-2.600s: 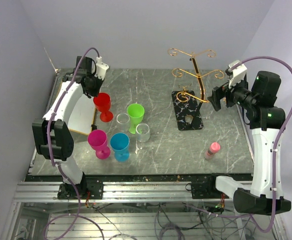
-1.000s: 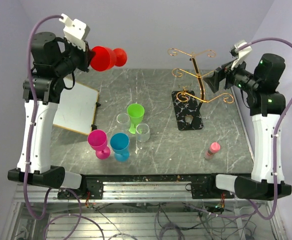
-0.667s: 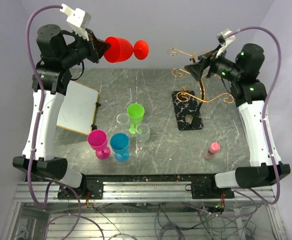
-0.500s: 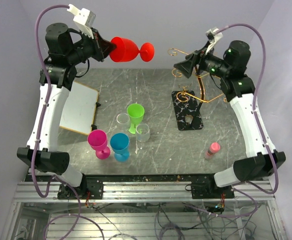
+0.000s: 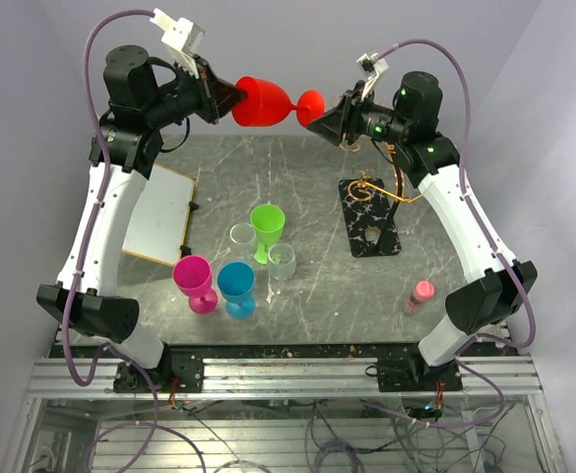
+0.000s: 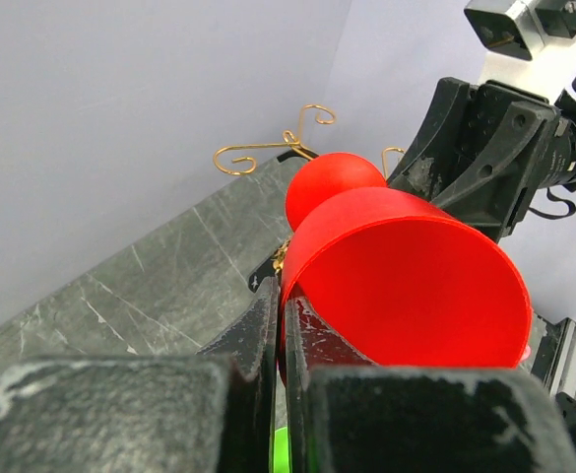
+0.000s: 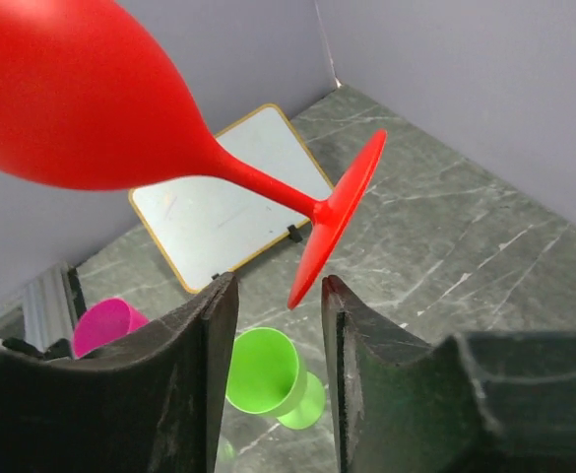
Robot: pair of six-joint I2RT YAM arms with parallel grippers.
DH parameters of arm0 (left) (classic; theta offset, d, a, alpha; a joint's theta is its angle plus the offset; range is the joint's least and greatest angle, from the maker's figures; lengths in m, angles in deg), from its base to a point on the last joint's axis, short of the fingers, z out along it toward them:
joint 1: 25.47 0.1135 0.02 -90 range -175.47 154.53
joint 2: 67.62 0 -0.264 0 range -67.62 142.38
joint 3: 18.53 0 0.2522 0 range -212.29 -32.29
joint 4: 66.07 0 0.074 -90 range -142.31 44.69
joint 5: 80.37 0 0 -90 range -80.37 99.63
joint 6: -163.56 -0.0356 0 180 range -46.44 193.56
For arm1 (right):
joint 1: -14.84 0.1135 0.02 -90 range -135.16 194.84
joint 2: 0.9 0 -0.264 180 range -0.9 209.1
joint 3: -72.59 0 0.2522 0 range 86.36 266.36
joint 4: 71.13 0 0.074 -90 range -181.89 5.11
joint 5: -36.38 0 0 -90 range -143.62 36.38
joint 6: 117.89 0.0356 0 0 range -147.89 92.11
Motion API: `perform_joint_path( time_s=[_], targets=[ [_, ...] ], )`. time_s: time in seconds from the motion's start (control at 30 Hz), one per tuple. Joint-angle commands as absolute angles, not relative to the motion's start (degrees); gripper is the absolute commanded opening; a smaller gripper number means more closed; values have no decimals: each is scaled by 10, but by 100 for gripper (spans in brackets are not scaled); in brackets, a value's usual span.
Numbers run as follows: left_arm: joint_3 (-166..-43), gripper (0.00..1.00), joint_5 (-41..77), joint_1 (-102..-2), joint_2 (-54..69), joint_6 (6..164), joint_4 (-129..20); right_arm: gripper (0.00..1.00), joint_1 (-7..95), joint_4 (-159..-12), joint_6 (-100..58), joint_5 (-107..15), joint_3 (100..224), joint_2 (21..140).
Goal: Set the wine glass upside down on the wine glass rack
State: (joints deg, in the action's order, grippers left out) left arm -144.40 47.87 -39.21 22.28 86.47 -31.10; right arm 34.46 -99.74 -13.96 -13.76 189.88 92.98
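High above the table, a red wine glass lies on its side with its foot pointing right. My left gripper is shut on the bowl's rim, one finger inside and one outside. My right gripper comes from the right and stands open. The lower edge of the foot sits in the gap at its fingertips, touching neither finger. The gold wire wine glass rack on its black marbled base stands behind and below the right arm, and its curled arms show past the glass.
Green, magenta and blue cups and two clear cups stand on the table's left half. A white board lies at the left. A small pink bottle lies near the front right.
My left arm has carried the red glass to the right. My right gripper has swung left from the rack to the glass's foot, and its jaws have narrowed.
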Motion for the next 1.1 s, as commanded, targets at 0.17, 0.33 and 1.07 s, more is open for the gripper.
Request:
perform_joint_path(
  time_s=[0.17, 0.33, 1.07],
  targets=[
    [-1441, 7, 506, -407, 205, 856, -333, 27, 348, -971, -93, -144, 1913, 930],
    [-1429, 7, 509, -408, 194, 860, -335, 11, 348, -967, -71, -166, 1901, 923],
    [-1390, 83, 451, -405, 126, 866, -306, 0, 198, -984, -91, -226, 1866, 849]
  ],
)
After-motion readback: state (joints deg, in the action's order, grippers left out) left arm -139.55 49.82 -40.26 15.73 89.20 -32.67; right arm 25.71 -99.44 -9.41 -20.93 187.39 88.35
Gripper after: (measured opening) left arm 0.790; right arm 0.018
